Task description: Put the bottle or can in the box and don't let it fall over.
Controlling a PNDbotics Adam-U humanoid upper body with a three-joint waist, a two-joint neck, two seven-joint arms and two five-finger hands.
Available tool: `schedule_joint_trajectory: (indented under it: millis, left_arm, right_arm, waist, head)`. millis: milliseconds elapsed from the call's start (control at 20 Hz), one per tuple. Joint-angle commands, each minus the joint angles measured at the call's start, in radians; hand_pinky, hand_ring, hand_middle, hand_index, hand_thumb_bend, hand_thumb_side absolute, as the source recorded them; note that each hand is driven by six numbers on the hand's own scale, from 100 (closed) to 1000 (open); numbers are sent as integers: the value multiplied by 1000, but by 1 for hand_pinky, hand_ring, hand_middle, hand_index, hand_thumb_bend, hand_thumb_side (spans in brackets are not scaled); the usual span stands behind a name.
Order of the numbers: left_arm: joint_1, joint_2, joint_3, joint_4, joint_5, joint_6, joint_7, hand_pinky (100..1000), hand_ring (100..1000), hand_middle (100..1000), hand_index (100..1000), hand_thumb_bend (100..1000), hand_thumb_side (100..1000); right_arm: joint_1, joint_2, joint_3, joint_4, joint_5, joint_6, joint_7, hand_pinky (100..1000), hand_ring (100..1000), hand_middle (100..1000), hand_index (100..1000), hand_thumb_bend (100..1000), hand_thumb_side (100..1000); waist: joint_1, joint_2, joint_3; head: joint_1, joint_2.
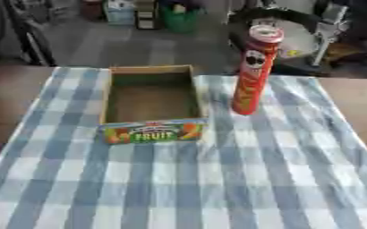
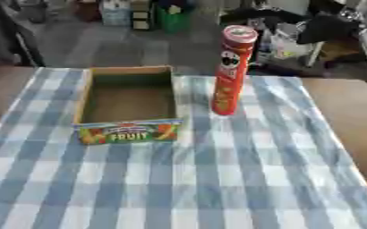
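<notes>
On the tabletop, a blue and white checked cloth is covering the middle, with bare brown wood showing at 3 and 9 o'clock. Toward 11 o'clock from the cloth's centre, a shallow cardboard box is sitting open-topped, its near wall printed with the word FRUIT and pictures of fruit. Nothing is lying inside it; only its plain brown floor is showing. Just beside the box, at its 3 o'clock side, a tall red can is standing upright on the cloth, outside the box and apart from its wall. It is wearing a pale lid, and a face is printed below the top. Neither robot hand is appearing in either view, so the state of the fingers cannot be told. Beyond the far edge, at 12 o'clock, cluttered floor and dark furniture are showing.
</notes>
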Motion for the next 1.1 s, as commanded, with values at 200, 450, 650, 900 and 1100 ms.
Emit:
schedule_joint_trajectory:
  millis: [200, 450, 650, 900, 1100]
  left_arm:
    - [-6, 16, 9, -19, 1, 0, 5, 785, 745, 743, 856, 587, 605]
    - [-6, 17, 10, -19, 1, 0, 6, 785, 745, 743, 856, 587, 605]
    - [-6, 15, 6, -17, 1, 0, 2, 785, 745, 742, 856, 587, 606]
    - [-7, 17, 4, -17, 1, -1, -1, 785, 745, 742, 856, 587, 606]
    - [-10, 18, 1, -16, 0, 0, -4, 786, 745, 742, 856, 587, 606]
  right_arm:
    - [-14, -42, -15, -18, -11, 5, -4, 1000, 1000, 1000, 1000, 200, 442]
    - [-25, -44, -11, -1, -8, 8, 2, 995, 1000, 1000, 1000, 195, 445]
    - [-97, -32, 19, 124, 31, 28, 30, 978, 1000, 1000, 1000, 202, 450]
    - [-221, 15, 38, 348, 120, 31, 66, 960, 1000, 1000, 1000, 231, 445]
    - [-291, 52, 41, 462, 199, 24, 97, 948, 1000, 1000, 1000, 246, 449]
  waist:
    - [4, -15, -2]
    - [5, -16, -1]
    - [3, -19, 3]
    - [1, -17, 16]
    - [-3, -14, 29]
  head:
    - [3, -8]
    - [4, -8]
    - [2, -8]
    - [-3, -11]
    - [-11, -17]
